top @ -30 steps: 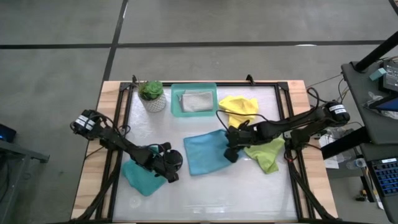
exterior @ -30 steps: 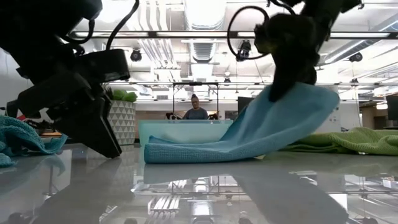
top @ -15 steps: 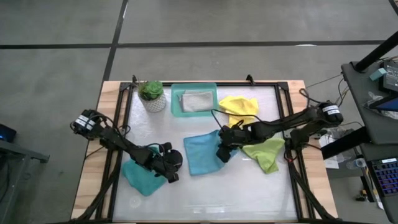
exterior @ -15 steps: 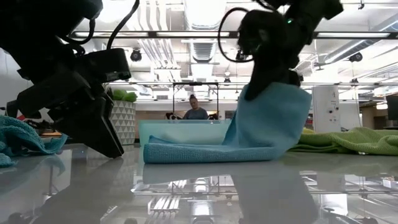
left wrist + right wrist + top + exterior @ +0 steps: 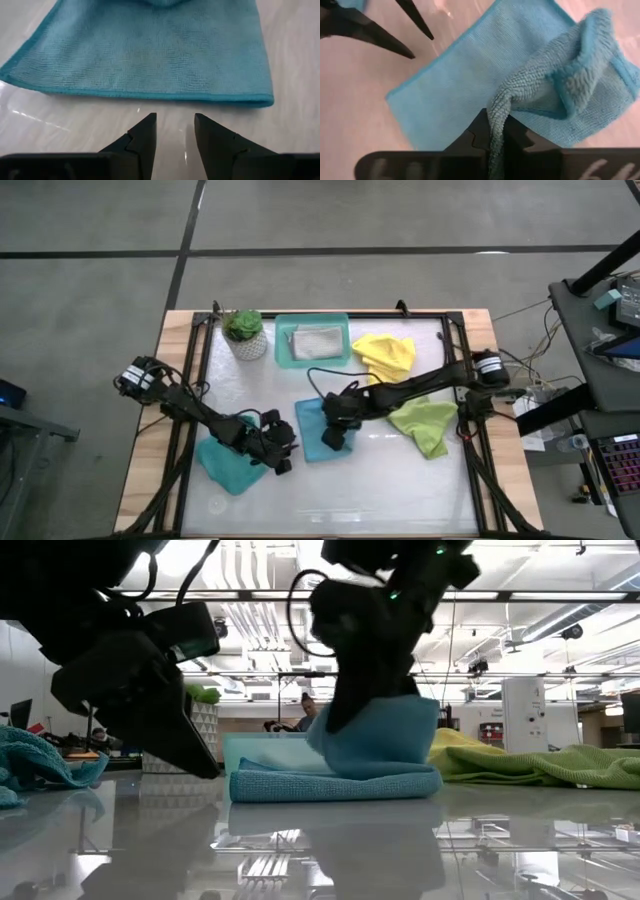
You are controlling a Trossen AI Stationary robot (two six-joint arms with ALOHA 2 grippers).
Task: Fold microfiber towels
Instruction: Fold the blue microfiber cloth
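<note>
The right gripper is clenched on an edge of the blue towel, the cloth pinched between its fingers and doubled over the flat half, which lies on the white table near its centre. At about eight o'clock from it, the left gripper sits just short of the same towel's near hem, its fingers parted with nothing between them. Behind that gripper, at the table's seven o'clock, lies a crumpled teal towel. At three o'clock of the blue towel lies the lime green towel; at one o'clock, the yellow towel. At twelve o'clock the grey towel rests inside the teal tray, a potted plant just beside it.
</note>
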